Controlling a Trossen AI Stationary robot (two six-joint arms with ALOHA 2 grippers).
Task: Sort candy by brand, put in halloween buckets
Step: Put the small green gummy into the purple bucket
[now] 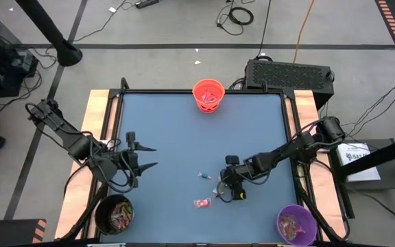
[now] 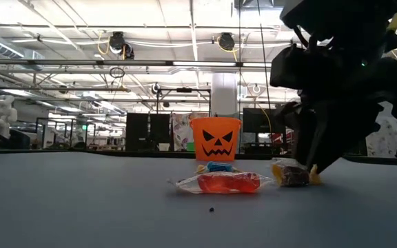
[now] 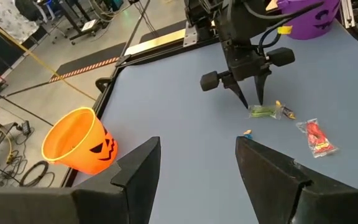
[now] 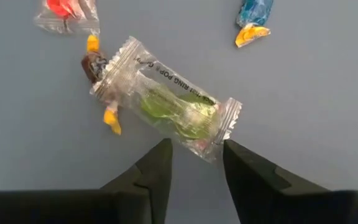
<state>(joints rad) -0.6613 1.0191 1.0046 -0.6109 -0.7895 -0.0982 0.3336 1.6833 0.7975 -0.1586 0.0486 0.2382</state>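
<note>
Pick step: right claw spread apart over green ring-pop candy on tabletop — next, lower and close. Left claw idle, parted.

Right arm is reaching in from the table's right edge toward the middle, wrist bent so the right gripper is pointing mostly down with its tips just above the tabletop. Its fingers are sitting slightly apart, not clamping anything. Left arm is waiting over the left side of the table, elbow folded back off the left edge, with the left gripper aiming level toward the centre, fingers spread wide.
</note>
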